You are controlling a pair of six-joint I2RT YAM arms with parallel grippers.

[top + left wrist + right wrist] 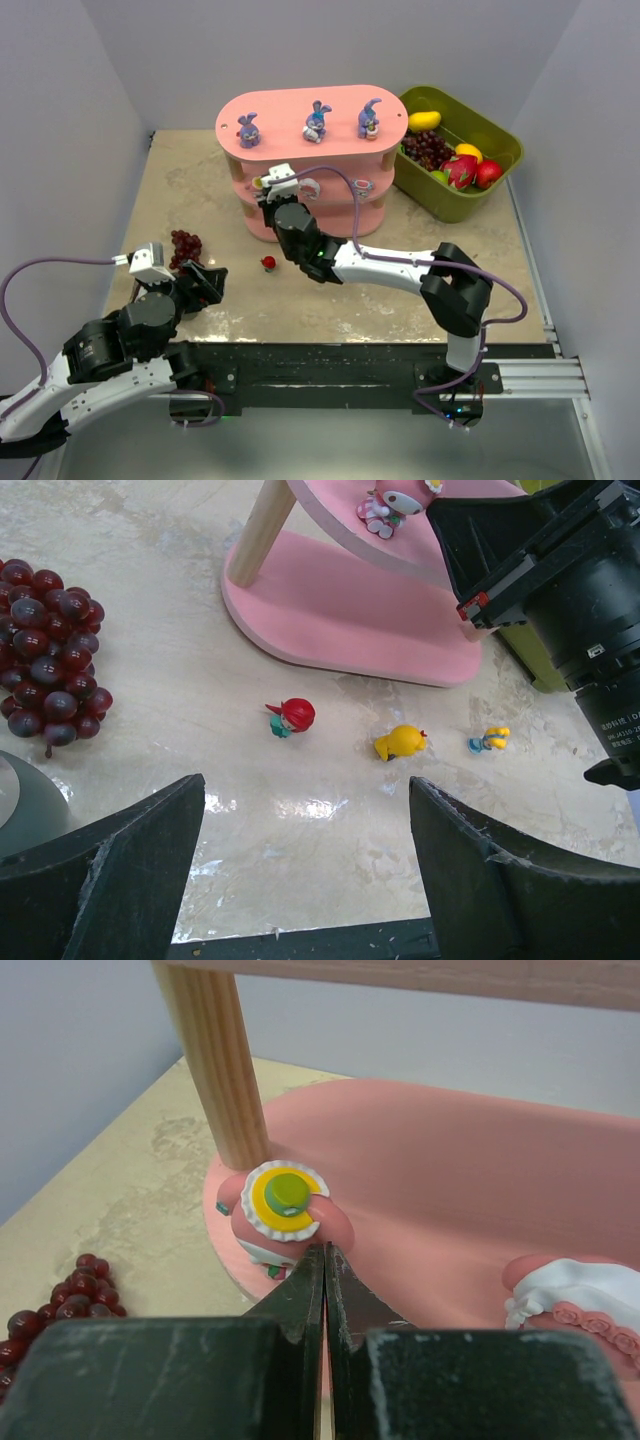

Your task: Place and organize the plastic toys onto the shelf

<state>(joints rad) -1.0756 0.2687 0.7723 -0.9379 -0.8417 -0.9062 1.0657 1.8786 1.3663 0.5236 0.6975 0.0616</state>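
With your right gripper (325, 1252) clenched empty just beside the pink-and-white toy (285, 1200), nudge it gently rightward, away from the left edge of the shelf (450, 1160).

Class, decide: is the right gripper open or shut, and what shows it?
Shut. The right gripper has its fingers meeting along a thin seam, nothing between them; a pink-and-white figurine sits just beyond the tips on the shelf.

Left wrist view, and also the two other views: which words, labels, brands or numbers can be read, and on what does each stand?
White print on the black round housing at the right edge of the left wrist view: too small and blurred to read.
No text shows on the shelf, the toys or the green bin.
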